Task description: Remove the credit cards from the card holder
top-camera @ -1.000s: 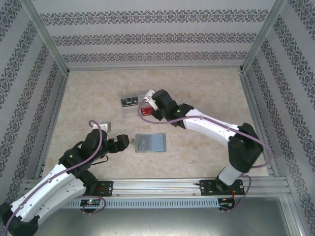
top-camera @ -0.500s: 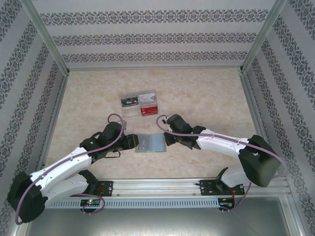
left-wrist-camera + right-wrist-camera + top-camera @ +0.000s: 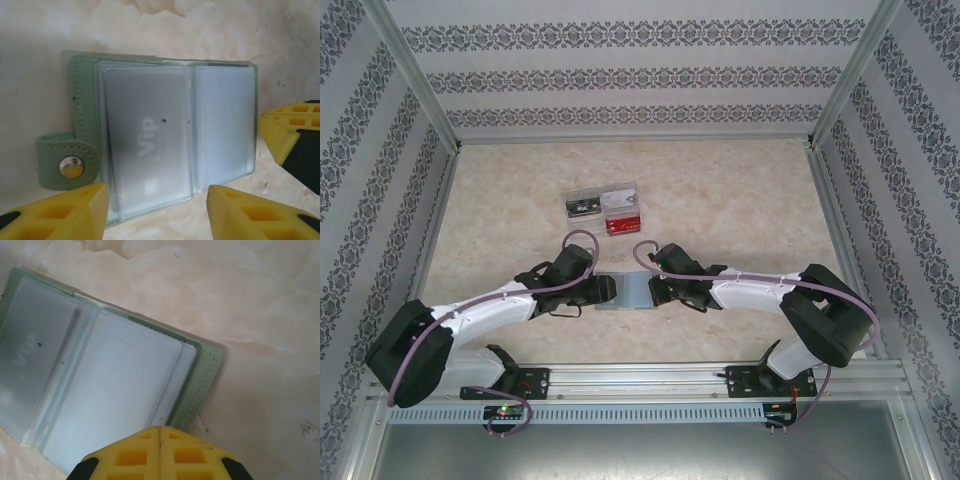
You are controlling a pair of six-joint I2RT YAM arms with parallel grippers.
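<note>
The card holder (image 3: 632, 291) lies open on the table, green-edged (image 3: 81, 100) with a snap tab on its left. A grey credit card marked VIP (image 3: 145, 145) sits in its left clear pocket and also shows in the right wrist view (image 3: 27, 352). My left gripper (image 3: 609, 290) is open, its yellow fingers (image 3: 55, 212) straddling the near edge of the holder's left half. My right gripper (image 3: 656, 290) is shut, with nothing between its fingertips (image 3: 160, 432), and its tip rests at the holder's right edge (image 3: 200, 375). A reddish card (image 3: 622, 225) lies in the clear box.
The clear plastic box (image 3: 605, 212) stands behind the holder and also holds a dark card (image 3: 583, 206). Patterned walls and metal rails close in the marble-look table (image 3: 740, 200). The right gripper's yellow tip (image 3: 295, 145) shows beside the holder in the left wrist view.
The right arm swung from the clear box down to the holder's right edge. The left arm moved right to the holder's left side and its jaws narrowed.
</note>
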